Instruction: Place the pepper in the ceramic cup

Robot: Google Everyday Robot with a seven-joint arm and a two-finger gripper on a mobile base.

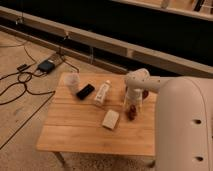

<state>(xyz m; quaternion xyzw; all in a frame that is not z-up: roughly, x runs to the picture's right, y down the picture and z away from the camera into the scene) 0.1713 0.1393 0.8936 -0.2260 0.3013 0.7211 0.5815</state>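
A small dark red pepper point(131, 114) lies on the right part of the wooden table point(75, 130). My gripper point(132, 106) hangs straight down over it at the end of the white arm point(142, 81), right at the pepper, whose upper part it hides. Whether it touches the pepper does not show. The pale ceramic cup point(71, 81) stands upright near the table's far left corner, well apart from the gripper.
Between the cup and the gripper lie a black flat object point(85, 91) and a clear bottle point(102, 93) on its side. A white packet point(110, 119) lies near the middle. A dark maroon bowl point(145, 94) sits behind the arm. Cables point(20, 82) run over the floor at left.
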